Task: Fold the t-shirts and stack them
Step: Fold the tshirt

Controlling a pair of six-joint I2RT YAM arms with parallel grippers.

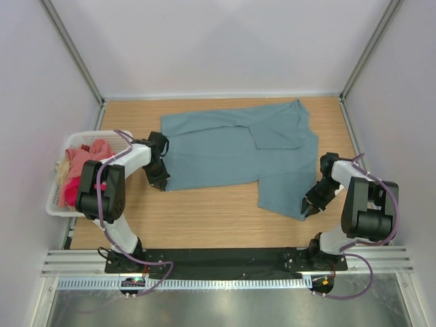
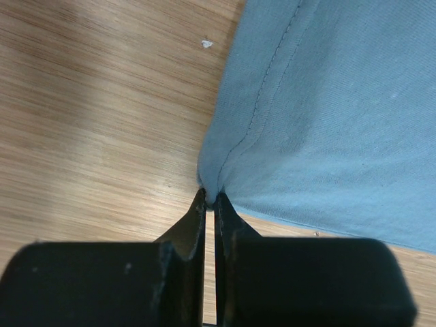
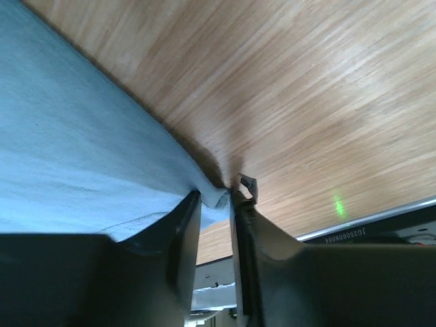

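A large grey-teal t-shirt lies spread on the wooden table, with one flap folded over at its right side. My left gripper is shut on the shirt's near-left corner, a pinch of cloth caught between its tips. At the shirt's near-right corner, my right gripper has its jaws drawn in on a bunched fold of the hem, which fills the narrow gap at the tips. Salmon pink and crimson t-shirts sit crumpled in the basket, with a cream one at its left.
A white slotted basket stands at the table's left edge beside the left arm. White walls enclose the table on three sides. A black mounting rail runs along the near edge between the arm bases.
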